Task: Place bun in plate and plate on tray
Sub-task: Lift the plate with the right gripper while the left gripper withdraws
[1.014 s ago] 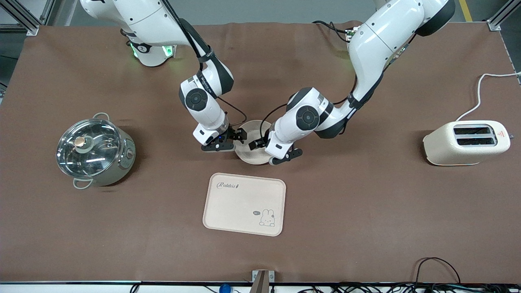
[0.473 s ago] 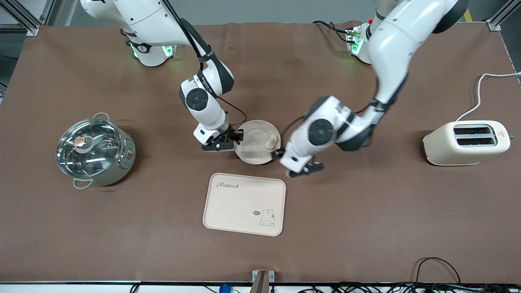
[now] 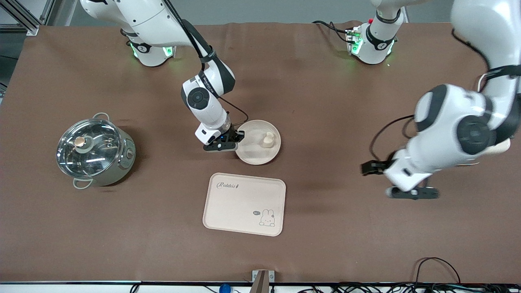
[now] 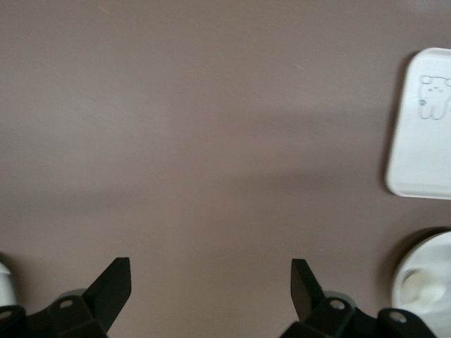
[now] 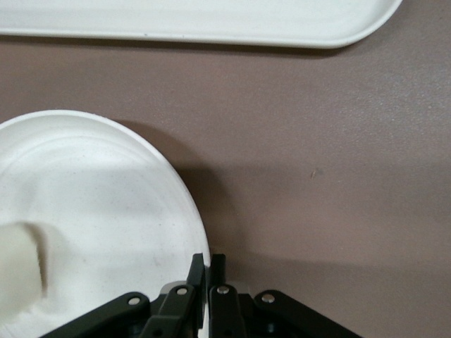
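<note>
The round cream plate point(image 3: 255, 154) rests on the brown table, farther from the front camera than the tray point(image 3: 244, 203). The small pale bun point(image 3: 268, 139) lies in the plate, toward the left arm's side. My right gripper point(image 3: 239, 139) is shut on the plate's rim at the right arm's side; the right wrist view shows its fingertips point(image 5: 209, 260) pinching the rim of the plate point(image 5: 91, 183), with the bun point(image 5: 20, 271) at the edge. My left gripper point(image 3: 390, 180) hangs open over bare table toward the left arm's end, nothing between its fingertips point(image 4: 208, 271).
A steel pot with a glass lid point(image 3: 95, 150) stands toward the right arm's end. A cream toaster point(image 3: 501, 147) at the left arm's end is mostly hidden by the left arm. The left wrist view catches the tray point(image 4: 423, 141) and the plate point(image 4: 430, 282) at one edge.
The left arm has swung away from the plate toward its own end of the table, leaving the bun in the plate. The right gripper has closed on the plate's rim.
</note>
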